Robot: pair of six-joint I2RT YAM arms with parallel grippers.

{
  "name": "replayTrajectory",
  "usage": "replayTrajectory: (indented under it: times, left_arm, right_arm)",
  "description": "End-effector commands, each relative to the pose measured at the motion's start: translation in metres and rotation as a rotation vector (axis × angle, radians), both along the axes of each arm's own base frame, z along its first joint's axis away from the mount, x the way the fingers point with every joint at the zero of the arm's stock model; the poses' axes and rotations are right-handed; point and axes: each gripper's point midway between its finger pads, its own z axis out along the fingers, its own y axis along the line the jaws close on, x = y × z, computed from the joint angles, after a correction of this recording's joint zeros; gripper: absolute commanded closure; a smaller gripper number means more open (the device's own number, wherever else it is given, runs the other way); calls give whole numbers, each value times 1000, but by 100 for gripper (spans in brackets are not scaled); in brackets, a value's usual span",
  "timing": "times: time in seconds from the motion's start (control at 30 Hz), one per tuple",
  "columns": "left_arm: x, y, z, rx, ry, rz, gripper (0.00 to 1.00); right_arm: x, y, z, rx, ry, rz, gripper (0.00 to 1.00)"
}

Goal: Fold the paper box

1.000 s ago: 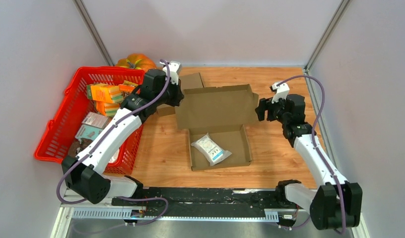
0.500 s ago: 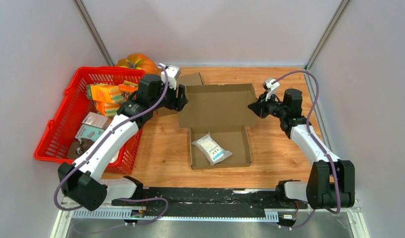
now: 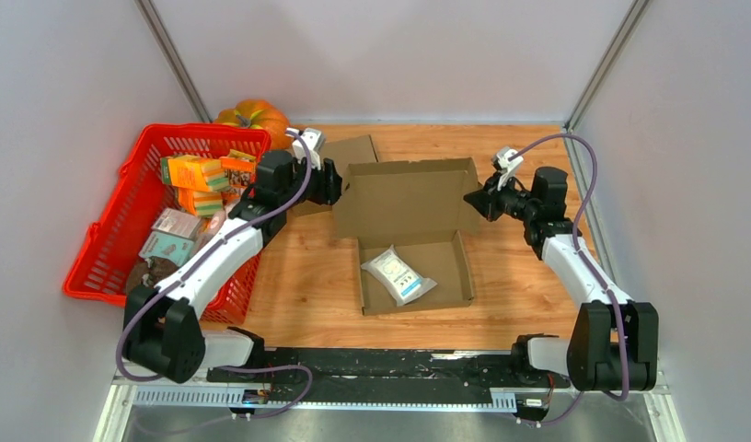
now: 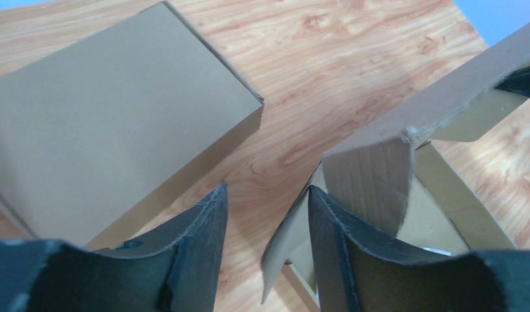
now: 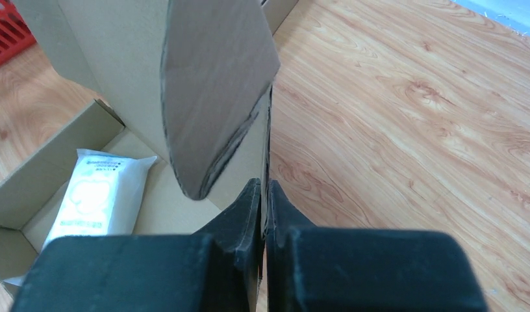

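Brown paper box [image 3: 404,198] lid raised, white pouch [image 3: 397,274] inside, print unreadable

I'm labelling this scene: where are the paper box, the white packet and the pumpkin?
paper box [image 3: 404,198], top view, middle of the raised lid.
white packet [image 3: 397,274], top view, centre of the wrapper.
pumpkin [image 3: 254,115], top view, its orange top.

Lab robot cell: plain panels [image 3: 399,55] are walling in a wood table [image 3: 298,285]; left arm [image 3: 215,256] and right arm [image 3: 574,267] are sitting bolted on a rail [image 3: 399,361] at its near edge.
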Motion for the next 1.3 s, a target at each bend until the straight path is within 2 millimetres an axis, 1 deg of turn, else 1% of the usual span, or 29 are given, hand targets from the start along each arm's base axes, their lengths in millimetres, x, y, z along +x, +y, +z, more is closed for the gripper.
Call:
replayTrajectory:
  times: [0.0, 0.07, 0.13, 0.17, 0.2, 0.23, 0.27, 0.33, 0.37, 0.4, 0.47, 0.5, 0.57, 0.6, 0.63, 0.67, 0.7, 0.73, 0.83, 0.87, 0.9, 0.93, 0.97, 1.0, 1.07, 1.1, 1.17, 1.23, 1.27]
  left_arm:
    - [5, -23, 20, -41, -45, -125, 50]
    - [2, -20, 21, -39, -63, -103, 63]
    - [0, -21, 17, 0, -53, -95, 68]
    - [-1, -22, 20, 15, -49, -102, 73]
    - [-3, -22, 16, 38, -30, -97, 75]
    - [-6, -24, 15, 51, -29, -89, 77]
    - [-5, -24, 18, 55, -30, -70, 85]
    - [-5, -27, 22, 44, -32, -28, 99]
    - [-2, -28, 29, 41, -45, 4, 100]
    - [8, -19, 34, 54, -67, 100, 100]
    - [12, -25, 42, 26, -102, 153, 100]
    - [23, -23, 57, -15, -157, 219, 100]
    - [29, -30, 56, -65, -154, 248, 100]
    - [35, -27, 62, -97, -175, 306, 100]
    - [38, -32, 58, -128, -169, 312, 100]
    - [37, -32, 48, -138, -162, 320, 100]
    - [39, -35, 57, -184, -204, 353, 99]
    - [39, -37, 52, -195, -207, 364, 99]
    - [38, -40, 31, -165, -182, 408, 97]
    - [34, -42, 24, -149, -172, 401, 97]
    - [33, -41, 21, -145, -176, 426, 97]
    - [27, -49, 18, -153, -179, 402, 97]
    - [22, -49, 4, -147, -164, 398, 96]
    - [19, -49, 1, -159, -162, 412, 96]
    - [10, -51, -9, -169, -138, 415, 97]
    - [7, -50, -15, -158, -124, 422, 97]
    - [-5, -58, -17, -159, -113, 397, 99]
    - [-13, -57, -17, -163, -113, 412, 99]
    - [-17, -57, -25, -165, -93, 412, 99]
  right_arm:
    - [9, 0, 36, 42, -131, -23, 92]
    - [14, 0, 36, 78, -97, -117, 92]
    - [16, 9, 38, 60, -100, -172, 91]
    - [17, 11, 40, 43, -111, -191, 90]
    - [15, 13, 39, 25, -104, -202, 91]
    - [18, 13, 38, -1, -109, -264, 92]
    - [22, 11, 43, 13, -101, -328, 94]
    - [26, 3, 46, -10, -112, -472, 94]
    - [28, -5, 49, -16, -129, -553, 97]
    - [29, -5, 55, 44, -137, -612, 96]
    - [29, -3, 60, 75, -173, -698, 92]
    - [31, 0, 63, 118, -175, -735, 92]
    - [32, -8, 63, 168, -152, -892, 94]
    - [31, -11, 55, 184, -120, -948, 94]
    - [28, -11, 48, 230, -102, -990, 94]
    - [26, -10, 43, 243, -110, -1007, 93]
    - [28, -8, 50, 310, -148, -1016, 93]
    - [23, -6, 36, 297, -146, -1013, 92]
    - [21, -4, 34, 314, -178, -1014, 86]
    - [19, -5, 25, 298, -169, -1010, 84]
    - [18, -4, 22, 304, -172, -1005, 84]
    - [16, -1, 20, 311, -174, -985, 84]
    - [10, -4, 7, 278, -174, -983, 84]
    - [8, -4, 8, 294, -185, -986, 84]
    - [0, -2, -3, 267, -175, -964, 83]
    - [-5, -3, -3, 273, -182, -963, 83]
    - [-12, -4, -8, 272, -184, -962, 83]
    - [-20, -9, -19, 269, -160, -974, 83]
    - [-23, -10, -24, 277, -150, -975, 84]
